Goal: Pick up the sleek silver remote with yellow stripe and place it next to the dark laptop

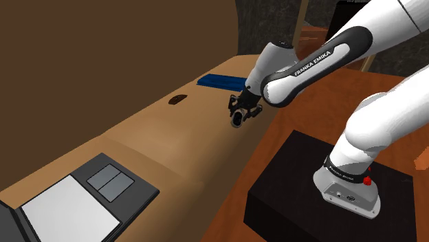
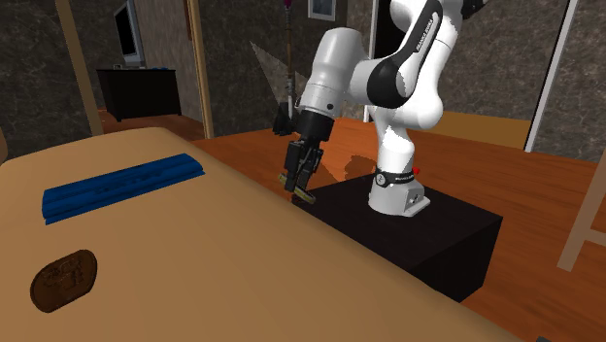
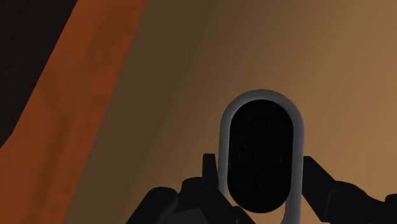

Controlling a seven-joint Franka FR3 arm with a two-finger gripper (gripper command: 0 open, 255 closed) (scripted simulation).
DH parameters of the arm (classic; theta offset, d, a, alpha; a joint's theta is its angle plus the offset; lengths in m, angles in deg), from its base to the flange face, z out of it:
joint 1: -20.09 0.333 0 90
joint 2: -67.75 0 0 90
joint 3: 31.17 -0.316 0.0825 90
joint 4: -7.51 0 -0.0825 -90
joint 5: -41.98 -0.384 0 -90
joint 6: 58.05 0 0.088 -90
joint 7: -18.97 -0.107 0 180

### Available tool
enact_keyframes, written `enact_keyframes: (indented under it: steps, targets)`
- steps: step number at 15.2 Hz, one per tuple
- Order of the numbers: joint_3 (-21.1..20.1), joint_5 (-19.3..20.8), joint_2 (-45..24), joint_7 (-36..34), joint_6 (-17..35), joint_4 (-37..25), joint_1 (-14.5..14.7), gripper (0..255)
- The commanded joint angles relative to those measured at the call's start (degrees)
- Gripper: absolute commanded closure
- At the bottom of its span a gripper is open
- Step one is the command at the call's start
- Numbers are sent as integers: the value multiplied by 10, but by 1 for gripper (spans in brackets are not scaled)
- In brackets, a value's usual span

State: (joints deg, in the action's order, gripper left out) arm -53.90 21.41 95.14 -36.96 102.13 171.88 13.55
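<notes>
My gripper (image 1: 240, 113) is shut on the remote (image 1: 238, 119), a slim piece with a silver rim and a black face. In the wrist view the remote (image 3: 261, 159) stands on end between the two fingers (image 3: 208, 170), which clasp its sides. Seen from the second exterior view, the gripper (image 2: 299, 180) points down and holds the remote (image 2: 305, 193) just above the tan table's edge (image 2: 320, 228), on the side nearest the stand. The dark laptop (image 1: 103, 189) lies at the shoulder view's lower left, far along the table from the gripper.
A flat blue object (image 1: 220, 81) lies on the table beyond the gripper, and a small brown oval thing (image 1: 178, 100) sits between it and the laptop. The black stand (image 1: 323, 192) rests on an orange-brown floor (image 3: 83, 95) beside the table.
</notes>
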Motion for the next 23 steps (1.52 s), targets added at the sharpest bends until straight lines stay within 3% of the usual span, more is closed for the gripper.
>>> enact_keyframes:
  steps: [1, 23]
  targets:
    - [4, 3, 19, 0, -25, -6, -1, 255]
    - [39, 39, 134, -12, -245, -112, -17, 255]
